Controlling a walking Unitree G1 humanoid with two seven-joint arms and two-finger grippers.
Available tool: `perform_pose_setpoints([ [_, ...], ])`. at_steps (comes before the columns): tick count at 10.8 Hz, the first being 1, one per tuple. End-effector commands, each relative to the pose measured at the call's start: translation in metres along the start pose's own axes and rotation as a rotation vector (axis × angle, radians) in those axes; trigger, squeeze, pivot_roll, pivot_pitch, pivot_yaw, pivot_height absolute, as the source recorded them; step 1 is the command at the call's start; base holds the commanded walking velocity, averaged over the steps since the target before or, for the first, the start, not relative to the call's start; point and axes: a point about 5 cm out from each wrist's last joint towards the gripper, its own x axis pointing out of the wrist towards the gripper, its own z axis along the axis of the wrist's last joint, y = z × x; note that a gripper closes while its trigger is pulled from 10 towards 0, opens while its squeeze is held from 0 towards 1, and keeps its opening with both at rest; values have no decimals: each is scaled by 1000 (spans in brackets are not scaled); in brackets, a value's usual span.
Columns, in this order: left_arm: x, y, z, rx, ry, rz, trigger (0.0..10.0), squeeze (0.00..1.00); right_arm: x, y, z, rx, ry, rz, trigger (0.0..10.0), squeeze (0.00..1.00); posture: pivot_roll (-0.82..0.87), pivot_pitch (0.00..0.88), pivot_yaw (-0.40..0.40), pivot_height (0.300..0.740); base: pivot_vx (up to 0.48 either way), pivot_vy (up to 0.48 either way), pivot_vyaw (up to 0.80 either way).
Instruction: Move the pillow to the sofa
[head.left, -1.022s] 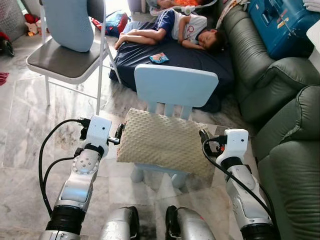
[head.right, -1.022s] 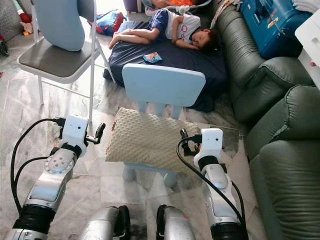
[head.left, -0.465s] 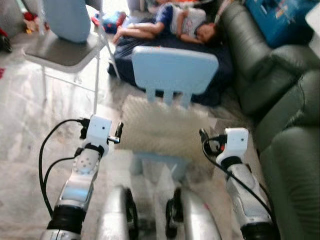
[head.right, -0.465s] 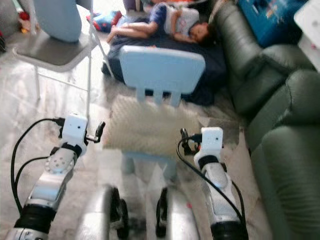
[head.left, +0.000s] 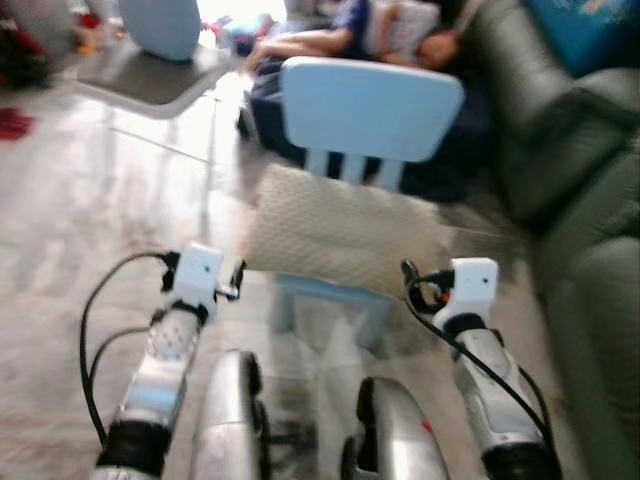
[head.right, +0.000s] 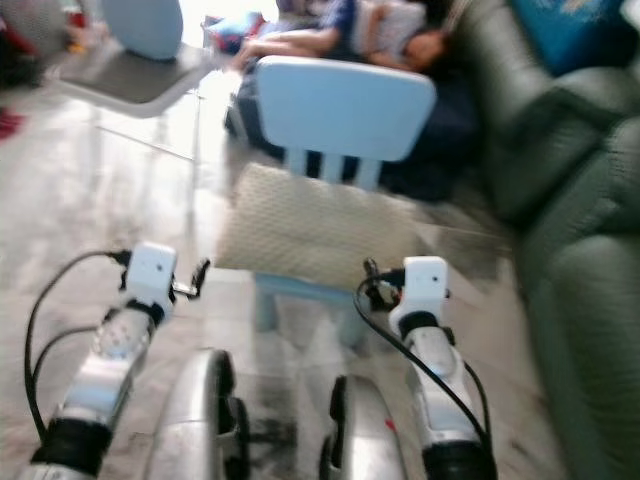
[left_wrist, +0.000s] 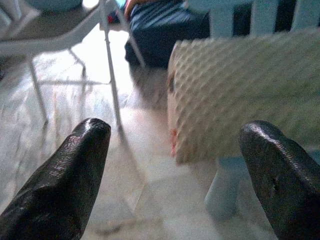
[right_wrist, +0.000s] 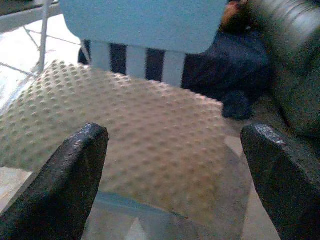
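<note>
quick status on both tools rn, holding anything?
Left tool: open, empty, short of the pillow edge.
Right tool: open, empty, pillow ahead between its fingers, not gripped.

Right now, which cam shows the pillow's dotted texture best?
Right wrist view: the pillow lies close between the open right end effector fingers, bumps distinct. Left wrist view catches one end of it, slightly blurred. Both eye views show it whole on the blue chair, motion-blurred.

Counting one beige dimpled pillow (head.left: 340, 232), one small blue chair (head.left: 370, 110), one grey folding chair (head.left: 150, 80), one dark green sofa (head.left: 580, 150), one person (head.left: 370, 25) lying on one dark floor cushion (head.left: 460, 140). Noting two grippers: left gripper (left_wrist: 175, 165), right gripper (right_wrist: 175, 175), fingers spread.
</note>
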Motion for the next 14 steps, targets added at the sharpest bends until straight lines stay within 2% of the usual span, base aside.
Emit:
perform_pose_setpoints([
  [1,0,-1,4,-8,-13,-11,10000,0,-1,-4,-2,-4,6,-9,10000,0,-61,154,-40,623,0,0,0],
  [8,1,-4,4,-23,-14,-26,10000,0,-1,-3,-4,1,15,-6,10000,0,-66,157,-37,623,0,0,0],
  [9,0,-6,2,-68,-5,-41,10000,729,-2,-2,-4,9,15,-6,10000,1000,-66,157,-37,623,0,0,0],
  [10,0,-5,2,-89,-6,-43,10000,1000,-2,-2,-5,12,14,-8,10000,1000,-67,157,-37,623,0,0,0],
  [12,0,-4,2,-74,-2,-36,10000,1000,-3,-3,-5,4,15,-15,10000,1000,-69,160,-38,623,0,0,0],
  [13,0,-5,2,-50,3,-39,10000,925,-3,-4,-5,-5,16,-18,10000,1000,-70,163,-38,623,0,0,0],
  [14,0,-6,3,-54,-4,-53,10000,0,-3,-4,-5,-6,19,-16,10000,0,-71,163,-38,623,0,0,0],
])
